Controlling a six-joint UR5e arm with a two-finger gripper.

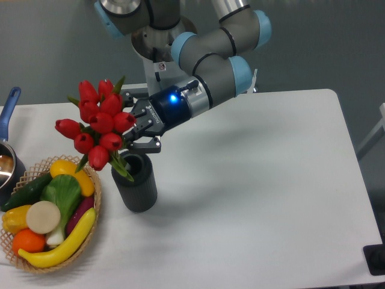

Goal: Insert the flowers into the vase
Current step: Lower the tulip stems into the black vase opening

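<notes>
The gripper (pixel 133 129) is clenched on the stems of the artificial tulips (pixel 96 123), just below the buds. The bunch looks light and top-heavy with bendy stems, so that low grip suits, tips entering the ribbed grey vase (pixel 136 185) at its 11 o'clock rim.

I count one vase (pixel 135 183), one bunch of flowers (pixel 96 123) with about nine red buds showing, one gripper (pixel 139 127), one woven basket (pixel 91 208) and one blue-handled pot (pixel 7 158) at the left edge. In the basket I make out one banana (pixel 60 243).
</notes>
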